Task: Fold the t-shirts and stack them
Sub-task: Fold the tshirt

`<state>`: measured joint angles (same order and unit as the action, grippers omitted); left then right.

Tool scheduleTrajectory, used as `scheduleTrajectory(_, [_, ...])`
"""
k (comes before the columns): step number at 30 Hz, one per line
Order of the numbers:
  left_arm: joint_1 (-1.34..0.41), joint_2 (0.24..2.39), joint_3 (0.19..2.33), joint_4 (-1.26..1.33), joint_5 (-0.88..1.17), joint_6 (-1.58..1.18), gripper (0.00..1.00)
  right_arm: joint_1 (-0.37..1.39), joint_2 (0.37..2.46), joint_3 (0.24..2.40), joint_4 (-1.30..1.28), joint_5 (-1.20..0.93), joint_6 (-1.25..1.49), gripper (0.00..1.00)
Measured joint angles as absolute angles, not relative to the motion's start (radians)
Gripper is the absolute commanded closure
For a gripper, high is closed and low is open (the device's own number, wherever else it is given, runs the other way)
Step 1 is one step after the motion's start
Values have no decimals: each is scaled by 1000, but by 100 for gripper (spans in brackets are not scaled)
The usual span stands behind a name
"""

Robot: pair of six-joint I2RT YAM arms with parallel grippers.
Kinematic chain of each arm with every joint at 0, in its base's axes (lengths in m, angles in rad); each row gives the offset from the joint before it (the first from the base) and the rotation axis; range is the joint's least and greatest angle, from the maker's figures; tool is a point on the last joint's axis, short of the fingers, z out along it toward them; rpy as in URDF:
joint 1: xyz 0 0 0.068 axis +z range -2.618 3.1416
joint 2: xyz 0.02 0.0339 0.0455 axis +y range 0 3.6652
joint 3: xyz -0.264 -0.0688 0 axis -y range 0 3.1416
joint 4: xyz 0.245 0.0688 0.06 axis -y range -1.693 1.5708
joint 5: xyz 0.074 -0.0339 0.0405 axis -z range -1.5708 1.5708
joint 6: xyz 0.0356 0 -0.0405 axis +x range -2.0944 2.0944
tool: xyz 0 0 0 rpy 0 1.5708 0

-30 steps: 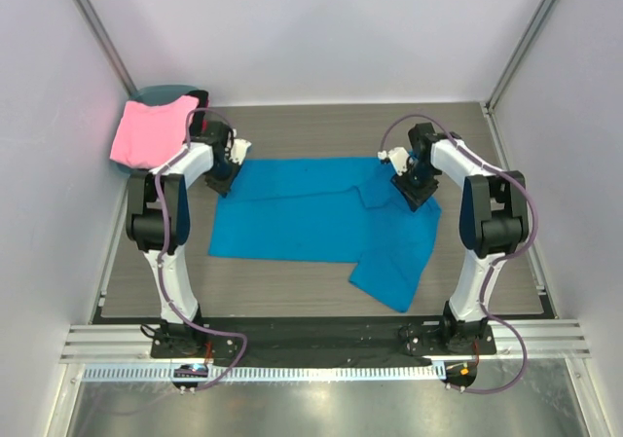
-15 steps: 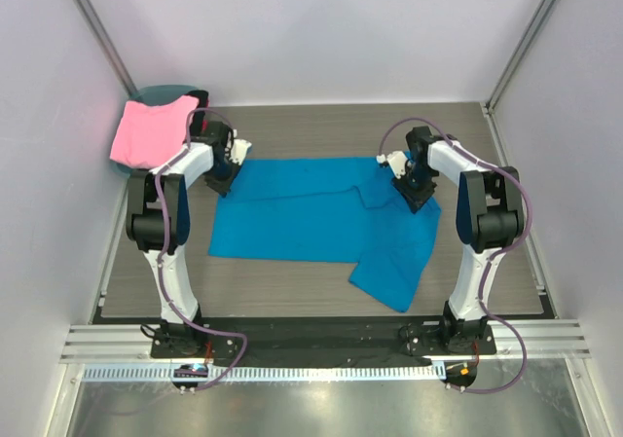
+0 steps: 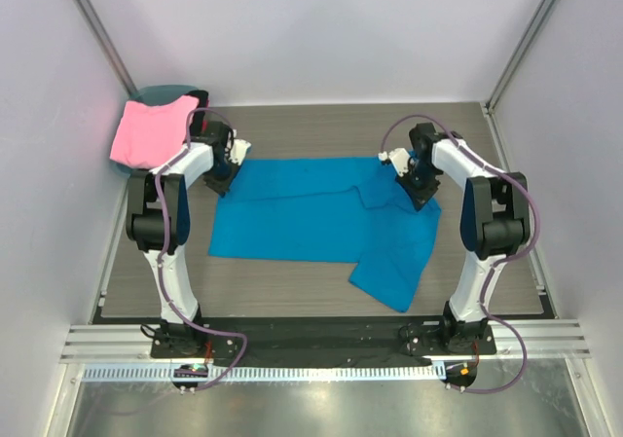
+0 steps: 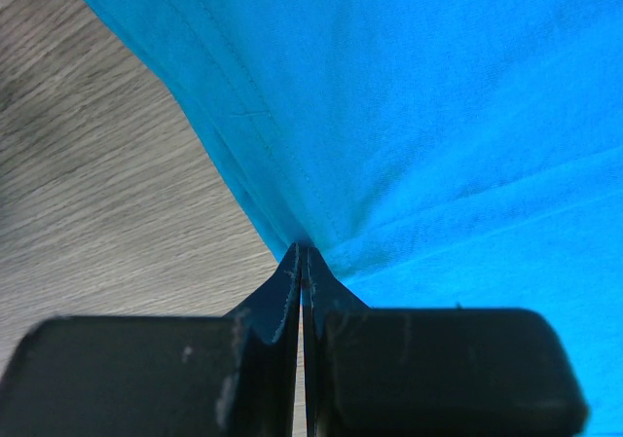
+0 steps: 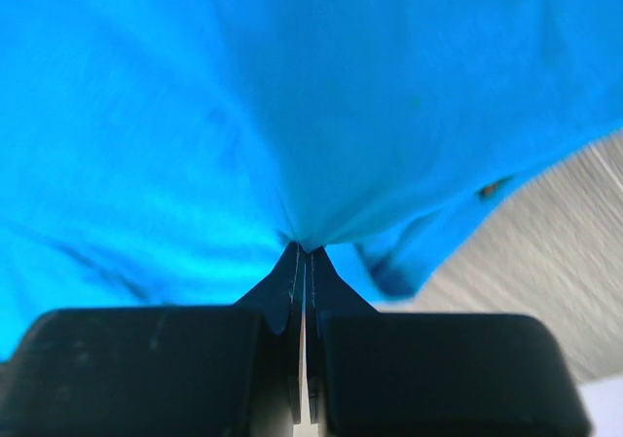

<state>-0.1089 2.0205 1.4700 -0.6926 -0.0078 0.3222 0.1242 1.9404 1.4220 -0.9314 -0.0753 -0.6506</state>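
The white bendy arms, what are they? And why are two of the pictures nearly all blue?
They are two robot arms, each ending in a pincer. The big picture looks down from above them. On the wooden table lies a bright blue t-shirt. A pink t-shirt lies over a round basket in the far left corner. The two blue pictures come from little cameras on the wrists, so close that the shirt fills them. The left pincer is pinched shut on the blue t-shirt's left edge, and the right pincer is shut on its far right edge.
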Motion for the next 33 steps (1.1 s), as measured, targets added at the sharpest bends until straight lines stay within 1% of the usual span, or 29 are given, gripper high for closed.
scheduleTrajectory(5, [-109,2020,1470,-692,-8,322,100,124,1868,1421,-978,-75,-663,99])
scheduleTrajectory(9, [-109,2020,1470,-691,-7,322,100,124,1852,1419,-997,-76,-672,98])
scheduleTrajectory(11, [-109,2020,1470,-691,-8,322,100,124,1852,1413,-1004,-75,-673,92])
scheduleTrajectory(12, [-109,2020,1470,-691,-8,322,100,124,1852,1411,-1009,-75,-676,79])
scheduleTrajectory(13, [-109,2020,1470,-691,-8,323,100,124,1852,1409,-1012,-72,-675,75])
scheduleTrajectory(17, [-109,2020,1470,-691,-8,323,100,117,1854,1420,-1034,-69,-686,67])
scheduleTrajectory(19, [-108,2020,1470,-692,-8,323,100,105,1863,1460,-1052,-73,-686,66])
scheduleTrajectory(24, [-102,2008,1479,-705,7,321,100,63,1953,1693,-1034,-73,-656,65])
scheduleTrajectory(25, [-98,2002,1489,-714,13,320,96,55,1981,1746,-1022,-73,-645,64])
scheduleTrajectory(26, [-95,1997,1503,-719,17,318,89,47,2011,1795,-1015,-73,-632,63])
scheduleTrajectory(28, [-87,1996,1551,-730,23,314,81,33,2079,1883,-998,-72,-607,62])
scheduleTrajectory(29, [-83,1996,1572,-731,26,312,72,26,2125,1934,-993,-73,-592,62])
scheduleTrajectory(30, [-79,1996,1597,-731,28,310,66,22,2163,1969,-982,-73,-581,61])
scheduleTrajectory(32, [-72,1996,1634,-736,31,300,60,14,2237,2028,-976,-72,-560,61])
scheduleTrajectory(33, [-69,1999,1657,-745,34,295,59,10,2275,2056,-973,-70,-547,61])
